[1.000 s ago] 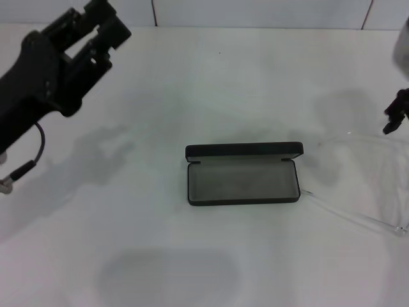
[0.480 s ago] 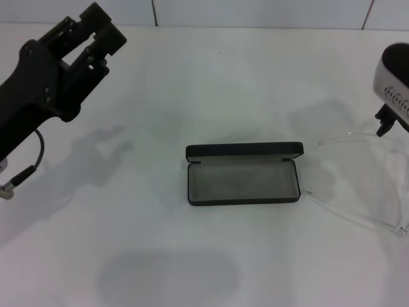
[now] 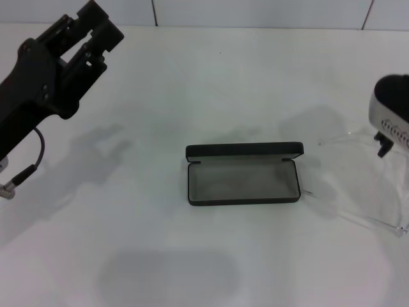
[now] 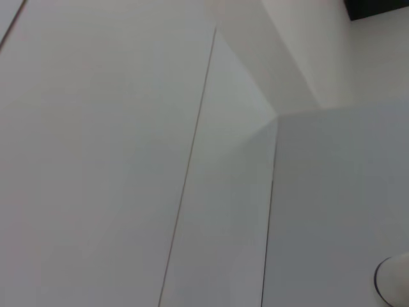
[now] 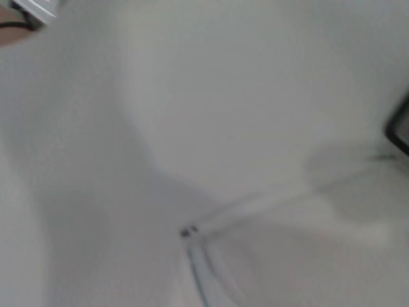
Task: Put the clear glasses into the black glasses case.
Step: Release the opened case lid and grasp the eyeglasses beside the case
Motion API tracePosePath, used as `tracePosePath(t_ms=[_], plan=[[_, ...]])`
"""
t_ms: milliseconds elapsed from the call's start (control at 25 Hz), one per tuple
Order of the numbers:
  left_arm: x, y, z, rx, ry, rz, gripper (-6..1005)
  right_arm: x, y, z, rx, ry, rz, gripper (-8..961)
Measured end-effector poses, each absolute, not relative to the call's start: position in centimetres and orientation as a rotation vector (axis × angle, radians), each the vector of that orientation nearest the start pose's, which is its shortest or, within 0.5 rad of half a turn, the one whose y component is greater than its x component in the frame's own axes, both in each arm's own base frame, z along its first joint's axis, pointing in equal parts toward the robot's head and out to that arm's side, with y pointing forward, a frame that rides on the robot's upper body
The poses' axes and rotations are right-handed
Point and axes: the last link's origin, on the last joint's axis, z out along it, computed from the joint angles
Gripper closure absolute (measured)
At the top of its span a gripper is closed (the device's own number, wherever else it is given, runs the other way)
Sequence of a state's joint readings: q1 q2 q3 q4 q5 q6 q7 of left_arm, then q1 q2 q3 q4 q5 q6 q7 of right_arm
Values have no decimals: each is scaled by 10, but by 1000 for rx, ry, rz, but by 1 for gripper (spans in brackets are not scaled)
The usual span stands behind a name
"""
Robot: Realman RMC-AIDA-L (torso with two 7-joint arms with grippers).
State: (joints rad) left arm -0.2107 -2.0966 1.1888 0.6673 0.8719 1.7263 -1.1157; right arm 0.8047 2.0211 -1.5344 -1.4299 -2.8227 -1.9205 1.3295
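Observation:
The black glasses case (image 3: 243,174) lies open in the middle of the white table, its grey lining up and its lid standing at the far side. The clear glasses (image 3: 370,221) rest on the table just right of the case, with one thin arm reaching toward the case's corner. In the right wrist view the glasses' hinge (image 5: 188,231) and an arm show close below, and a corner of the case (image 5: 400,130) shows at the edge. My right gripper (image 3: 385,142) hangs over the far end of the glasses. My left gripper (image 3: 97,31) is raised at the far left, open and empty.
The white table (image 3: 160,102) ends at a tiled wall along the back. The left arm's cable (image 3: 29,167) dangles at the left edge. The left wrist view shows only pale wall panels (image 4: 128,153).
My right arm has come further into view and dropped lower over the glasses. The left arm has barely shifted. The case and the glasses have not moved.

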Motion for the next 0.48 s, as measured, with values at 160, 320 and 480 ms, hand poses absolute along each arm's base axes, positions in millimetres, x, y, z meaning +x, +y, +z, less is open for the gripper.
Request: tracePosePath(t_ms=[160,320,480], plan=[[-236,269,37,-2121,-357,-1605,638,142,343,26,-2837,-1144,-1393,258],[-238,269,35,-2117,-365,-1600,642,146,336,24,-2868,-1127,-1425,258],[-238,269,35,-2116,-369,-1600,646,149,333,25,-2888,-1105,-1436,259]])
